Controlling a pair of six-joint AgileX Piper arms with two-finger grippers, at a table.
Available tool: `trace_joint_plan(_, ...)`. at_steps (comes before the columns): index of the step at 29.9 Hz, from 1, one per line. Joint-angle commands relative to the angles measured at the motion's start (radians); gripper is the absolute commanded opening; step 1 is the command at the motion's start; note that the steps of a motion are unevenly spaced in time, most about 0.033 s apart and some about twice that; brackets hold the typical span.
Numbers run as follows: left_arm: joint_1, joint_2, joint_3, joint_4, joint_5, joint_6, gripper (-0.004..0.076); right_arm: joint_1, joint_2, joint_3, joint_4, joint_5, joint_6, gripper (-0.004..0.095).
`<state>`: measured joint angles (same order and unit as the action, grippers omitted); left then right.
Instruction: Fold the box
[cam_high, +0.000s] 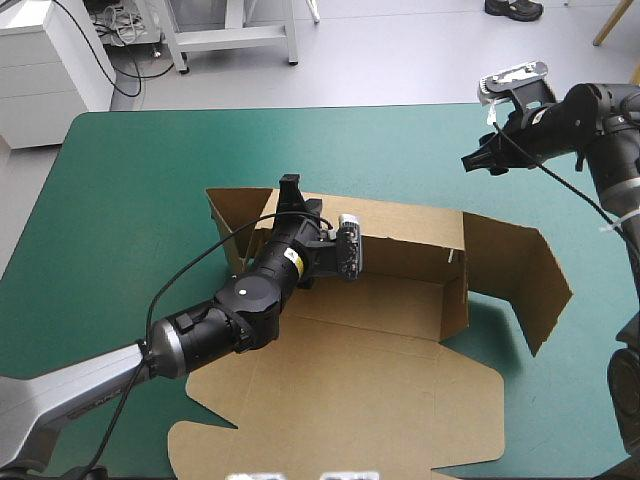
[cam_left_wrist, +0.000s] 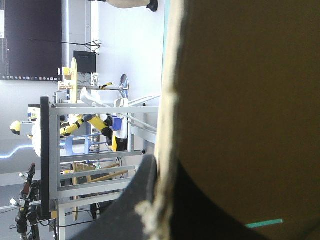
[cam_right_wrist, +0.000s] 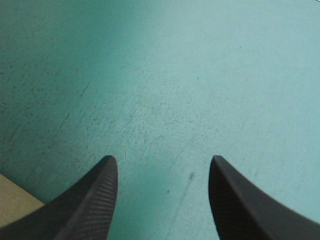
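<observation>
The box (cam_left_wrist: 240, 100) edge sits right against the left wrist camera. The left gripper (cam_left_wrist: 162, 202) is clamped on it, one black finger on each face. From above, I see this is the far wall (cam_high: 400, 235), standing up; the lid panel (cam_high: 350, 410) lies flat toward the near edge, box mid-table. The right gripper (cam_right_wrist: 162, 160) hovers over bare teal-green cover (cam_right_wrist: 175, 75), fingers spread, holding nothing. Step in hand, I judge: raising the walls. Next: move the right gripper to the far wall's right end and grip it.

Pale grey floor (cam_high: 400, 60) beyond teal-green table (cam_high: 130, 180); white cabinet (cam_high: 50, 70) far left; white frame legs (cam_high: 235, 35).
</observation>
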<state>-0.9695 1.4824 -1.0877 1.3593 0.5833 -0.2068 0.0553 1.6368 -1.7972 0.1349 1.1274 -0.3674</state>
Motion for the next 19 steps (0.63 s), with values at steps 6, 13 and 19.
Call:
trace_joint_plan(6,0.063,-0.036,-0.039,0.011,-0.043,-0.018,-0.0007,-0.005,-0.009,-0.022,0.005,0.043,-0.012,0.0506)
trace_joint_plan(13,0.072,-0.025,-0.039,0.010,-0.079,-0.016,-0.0007,-0.005,-0.009,0.040,0.063,0.043,-0.031,0.0475)
trace_joint_plan(19,0.072,-0.003,-0.039,0.010,-0.078,-0.014,-0.0007,-0.004,-0.017,0.135,0.132,0.043,-0.072,0.0466)
